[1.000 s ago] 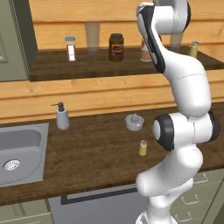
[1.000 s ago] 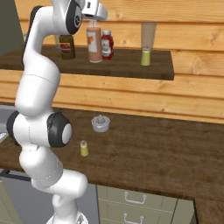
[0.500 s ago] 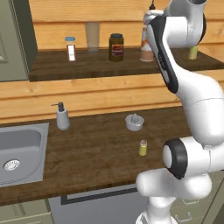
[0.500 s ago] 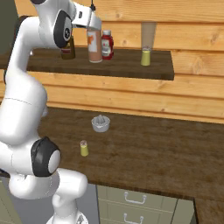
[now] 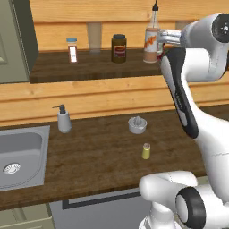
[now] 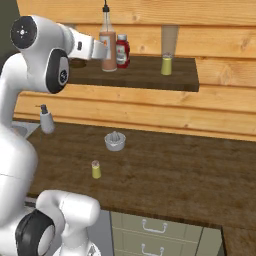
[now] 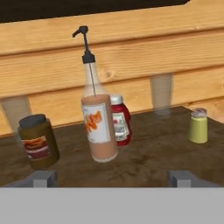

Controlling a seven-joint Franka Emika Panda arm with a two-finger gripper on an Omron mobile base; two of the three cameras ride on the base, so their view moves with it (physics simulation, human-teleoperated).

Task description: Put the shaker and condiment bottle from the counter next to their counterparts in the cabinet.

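The condiment bottle [image 7: 98,127] stands upright and free on the cabinet shelf [image 6: 145,75], close beside the squat red bottle [image 7: 120,120]. My gripper [image 7: 113,179] is open, drawn back a little in front of the condiment bottle [image 6: 107,47] with nothing between its fingers. In the left base view the gripper [image 5: 162,39] hovers at the bottle's right side [image 5: 151,44]. One yellow-green shaker [image 5: 146,151] stands on the counter [image 5: 98,165] below. Its counterpart shaker [image 6: 166,65] sits further right on the shelf.
A dark brown jar [image 5: 118,48], a white red-striped jar [image 5: 72,49] and a clear glass [image 5: 94,32] share the shelf. On the counter are a small juicer [image 5: 137,125], a soap dispenser [image 5: 64,120] and the steel sink [image 5: 18,152] at the left.
My hand has drawn back from the condiment bottle, which now stands alone on the shelf. The arm's elbow has swung outward. The shaker on the counter has not moved.
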